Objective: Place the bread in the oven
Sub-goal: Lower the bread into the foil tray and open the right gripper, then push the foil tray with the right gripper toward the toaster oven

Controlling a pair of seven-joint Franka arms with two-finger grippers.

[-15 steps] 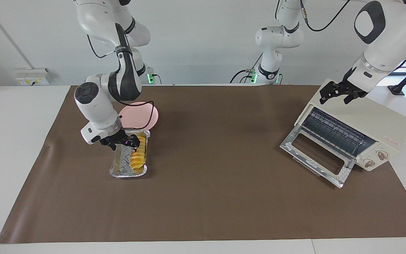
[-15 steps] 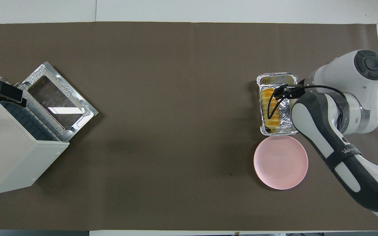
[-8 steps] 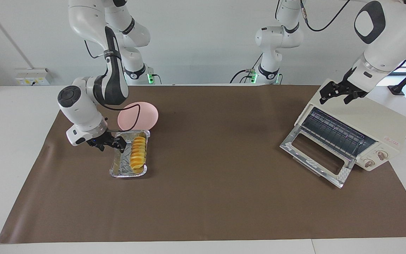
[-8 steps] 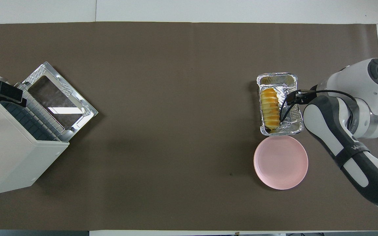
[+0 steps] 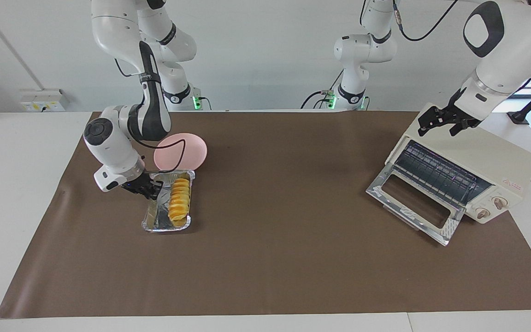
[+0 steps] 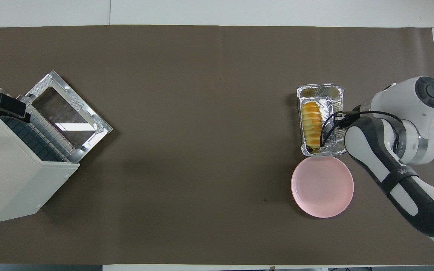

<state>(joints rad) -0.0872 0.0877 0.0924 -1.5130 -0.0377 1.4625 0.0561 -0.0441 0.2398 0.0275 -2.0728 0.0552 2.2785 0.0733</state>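
The bread (image 5: 179, 203) is a ridged golden loaf lying in a crinkled foil tray (image 5: 155, 222), along the tray's side toward the left arm's end; it also shows in the overhead view (image 6: 312, 126). My right gripper (image 5: 151, 191) is low at the tray's other long wall, beside the bread and apart from it, and also shows in the overhead view (image 6: 338, 121). The cream oven (image 5: 491, 157) stands at the left arm's end, its glass door (image 5: 413, 203) dropped open and the wire rack showing. My left gripper (image 5: 441, 127) is open and waits over the oven's top edge above the door.
A round pink plate (image 5: 187, 150) lies next to the foil tray (image 6: 318, 90), nearer to the robots. A brown mat covers the table. The oven (image 6: 6, 180) is set at an angle, its door (image 6: 70, 113) facing the middle of the mat.
My right gripper moved off the bread, sideways toward the right arm's end, then down to the tray's wall. The tray shifted slightly. The left arm has not moved.
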